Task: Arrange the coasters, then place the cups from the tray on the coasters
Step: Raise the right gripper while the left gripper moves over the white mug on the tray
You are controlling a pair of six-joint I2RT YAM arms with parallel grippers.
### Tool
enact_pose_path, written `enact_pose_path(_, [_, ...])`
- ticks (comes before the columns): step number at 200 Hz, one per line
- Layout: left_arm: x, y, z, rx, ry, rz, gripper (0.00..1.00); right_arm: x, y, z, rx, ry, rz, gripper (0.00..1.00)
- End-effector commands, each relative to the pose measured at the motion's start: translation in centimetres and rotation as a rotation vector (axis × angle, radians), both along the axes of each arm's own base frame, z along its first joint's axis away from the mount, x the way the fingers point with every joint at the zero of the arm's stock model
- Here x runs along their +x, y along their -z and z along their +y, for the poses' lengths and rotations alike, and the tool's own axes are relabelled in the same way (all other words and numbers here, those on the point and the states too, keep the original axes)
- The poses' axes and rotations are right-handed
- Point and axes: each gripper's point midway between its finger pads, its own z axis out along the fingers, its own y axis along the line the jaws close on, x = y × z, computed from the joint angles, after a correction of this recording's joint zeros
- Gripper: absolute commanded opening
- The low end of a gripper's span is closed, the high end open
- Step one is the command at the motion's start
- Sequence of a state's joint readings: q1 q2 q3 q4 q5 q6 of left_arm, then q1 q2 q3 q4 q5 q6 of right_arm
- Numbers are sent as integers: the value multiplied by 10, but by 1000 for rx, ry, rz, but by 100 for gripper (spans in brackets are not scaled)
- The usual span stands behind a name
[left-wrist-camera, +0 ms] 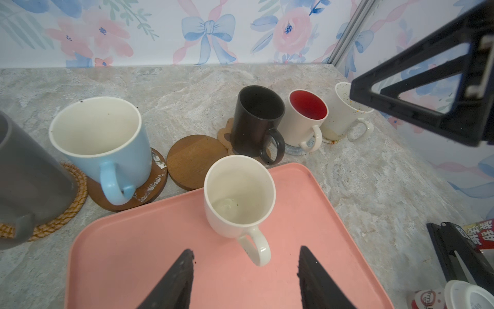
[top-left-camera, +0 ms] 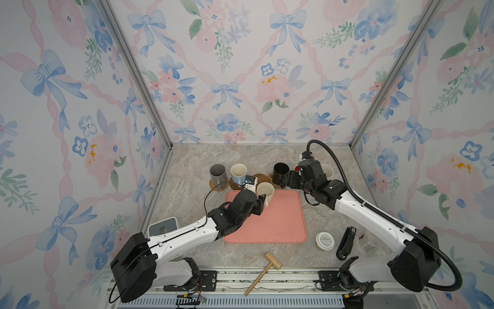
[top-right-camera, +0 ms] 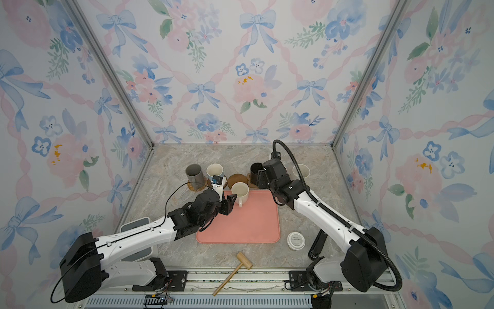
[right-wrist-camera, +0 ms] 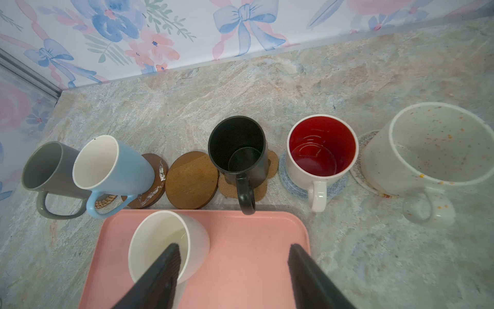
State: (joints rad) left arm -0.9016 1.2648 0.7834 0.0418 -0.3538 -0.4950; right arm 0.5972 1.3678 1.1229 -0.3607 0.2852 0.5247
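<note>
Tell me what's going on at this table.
Two arms are setting mugs from the pink tray onto coasters. The grey mug, light-blue mug, black mug, red-lined mug and speckled mug each stand on a coaster behind the tray. Only the cream mug is on the tray, and one wooden coaster is bare. The left gripper is open and approaching that mug, not gripping it; the right gripper is open and empty.

Pink tray (left-wrist-camera: 133, 254), cream mug (left-wrist-camera: 238, 192), blue-bow floral wallpaper (top-left-camera: 240, 80)
</note>
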Motion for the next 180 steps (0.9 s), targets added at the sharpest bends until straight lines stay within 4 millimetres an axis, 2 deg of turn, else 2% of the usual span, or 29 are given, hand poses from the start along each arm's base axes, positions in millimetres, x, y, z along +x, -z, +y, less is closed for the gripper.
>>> enact_pose_path(1, [1,6,-10,-6,6,45,60,0,-6,-11,18,33,-26,68])
enact_pose_path(36, [6,18,-23,12,14,97,67,0,-1,-20,19,49,-20,71])
enact_pose_path(73, [7,32,-36,28,37,155,71,2,4,-24,28,54,-7,72])
enact_pose_path(180, [7,73,-41,89,3,279,71,8,16,-28,46,53,20,73])
